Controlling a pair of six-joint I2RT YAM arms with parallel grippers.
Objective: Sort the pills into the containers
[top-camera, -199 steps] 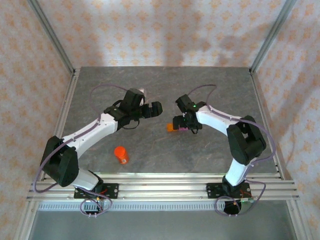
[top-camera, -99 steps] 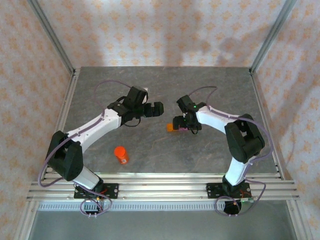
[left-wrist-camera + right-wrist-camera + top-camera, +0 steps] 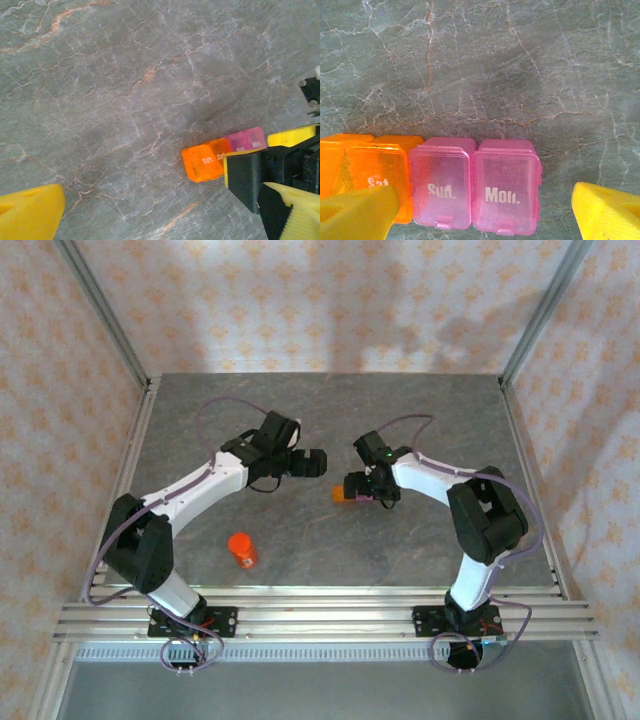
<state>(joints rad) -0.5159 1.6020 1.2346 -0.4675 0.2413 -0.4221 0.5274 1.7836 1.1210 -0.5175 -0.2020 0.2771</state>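
The containers (image 3: 345, 494), a short strip of joined cells running from orange to pink, lay near the middle of the grey marbled table (image 3: 430, 410). The right gripper (image 3: 362, 488) was poised directly over the strip with its jaws apart. Its wrist camera showed the lids lettered "Sat", "Sun." and "Mon." on the containers (image 3: 475, 190). One yellow fingertip (image 3: 355, 212) overlapped the orange "Sat" cell, though whether it touched could not be told. The other stood past the pink end, with bare stone between them. The right gripper (image 3: 480, 215) clamped nothing.

Just to the left, the left gripper (image 3: 314, 462) pointed toward the strip, its jaws spread wide and holding nothing. In the left wrist camera the containers (image 3: 222, 157) lay at right, part hidden by the right gripper (image 3: 272, 175). An orange bottle (image 3: 241, 550) sat well apart, toward the near left of the table.
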